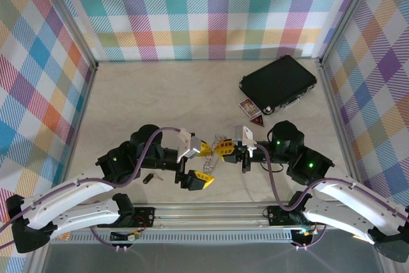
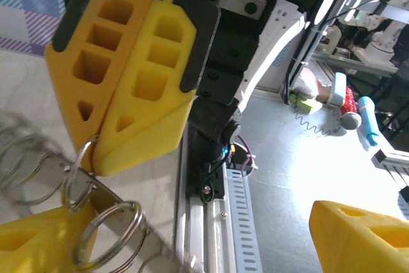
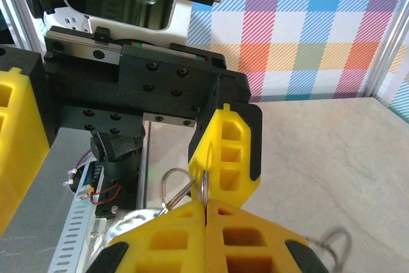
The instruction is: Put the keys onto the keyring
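Watching the keyring [image 2: 96, 193]: right pincer [image 3: 206, 212] pinches it only at the fingertips; your spread left pincer [image 1: 203, 165] could knock it loose.

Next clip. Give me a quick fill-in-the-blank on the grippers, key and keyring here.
1. The right gripper is ___ on the keyring.
2. The left gripper has its jaws ___.
3. The key lies on the ___, in neither gripper.
4. The case at the far right is ___ in colour.
Missing words: shut; open; table; black.
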You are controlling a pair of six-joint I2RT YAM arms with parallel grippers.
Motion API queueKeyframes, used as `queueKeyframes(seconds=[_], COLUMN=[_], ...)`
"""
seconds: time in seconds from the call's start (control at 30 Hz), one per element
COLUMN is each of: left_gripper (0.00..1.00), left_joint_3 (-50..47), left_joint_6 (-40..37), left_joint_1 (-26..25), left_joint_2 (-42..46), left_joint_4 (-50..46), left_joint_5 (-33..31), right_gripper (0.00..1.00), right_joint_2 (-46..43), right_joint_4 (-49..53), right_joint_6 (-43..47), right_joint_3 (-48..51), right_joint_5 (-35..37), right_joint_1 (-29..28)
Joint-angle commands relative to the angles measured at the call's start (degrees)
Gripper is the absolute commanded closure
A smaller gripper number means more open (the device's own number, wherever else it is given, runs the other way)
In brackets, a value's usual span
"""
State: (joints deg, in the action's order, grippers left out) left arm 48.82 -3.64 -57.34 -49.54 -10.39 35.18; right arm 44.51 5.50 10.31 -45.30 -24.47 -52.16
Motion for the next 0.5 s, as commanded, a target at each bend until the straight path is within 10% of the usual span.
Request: queueKeyframes(seconds=[0.0, 0.47], left_gripper=[0.17, 0.47], left_joint_3=[2.65, 1.93], left_joint_6=[0.1, -1.78], left_joint_1=[-0.5, -0.49], left_joint_2=[1.2, 7.75], left_joint_4=[0.02, -3.48], left_joint_5=[4.9, -8.91], right_gripper=[1.0, 1.0], right_joint_2=[-0.72, -0.96], right_joint_4=[-2.92, -2.21], right_joint_6=[0.49, 1.21], right_joint_3=[0.21, -0.45], right_joint_5=[0.64, 0.48], right_joint_1=[0.05, 0.04])
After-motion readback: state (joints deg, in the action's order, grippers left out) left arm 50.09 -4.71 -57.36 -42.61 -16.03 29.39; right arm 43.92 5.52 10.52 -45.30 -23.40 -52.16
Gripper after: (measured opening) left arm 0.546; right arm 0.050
